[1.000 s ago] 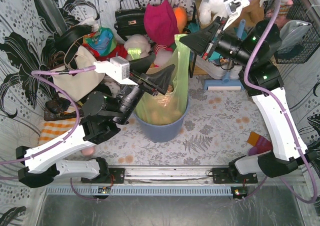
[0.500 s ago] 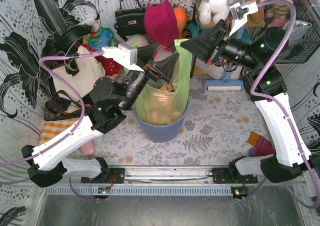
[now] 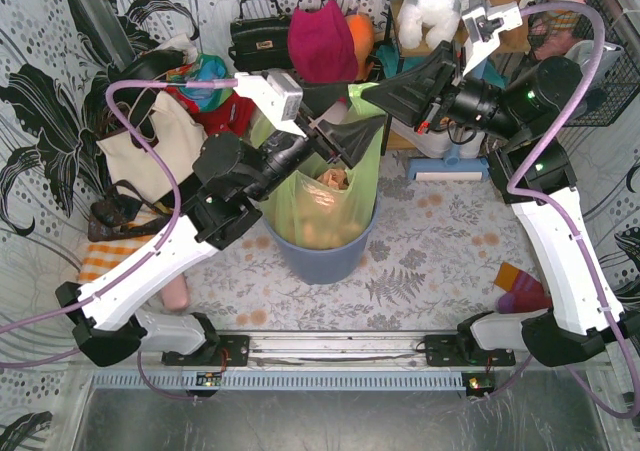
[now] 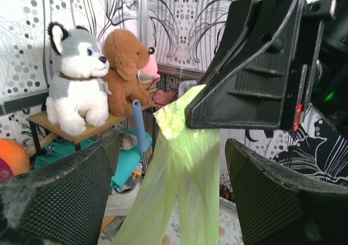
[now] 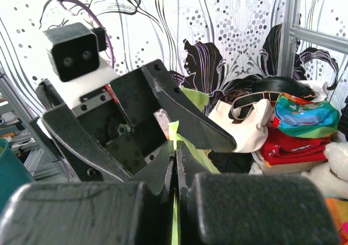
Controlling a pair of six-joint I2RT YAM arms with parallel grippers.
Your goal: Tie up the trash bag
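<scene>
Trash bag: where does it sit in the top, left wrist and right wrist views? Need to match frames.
Top external: trash bag at centre, in the blue-grey bin, one top corner held high.
Left wrist: trash bag at centre, hanging as a lime sheet.
Right wrist: trash bag shows only as a thin lime strip, centre.
Shared landmark: the right gripper, jaws shut on that top corner.

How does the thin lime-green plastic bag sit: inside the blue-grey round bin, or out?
Inside: the bag sits in the bin, rim around it; the right hand pinches its top corner.
</scene>
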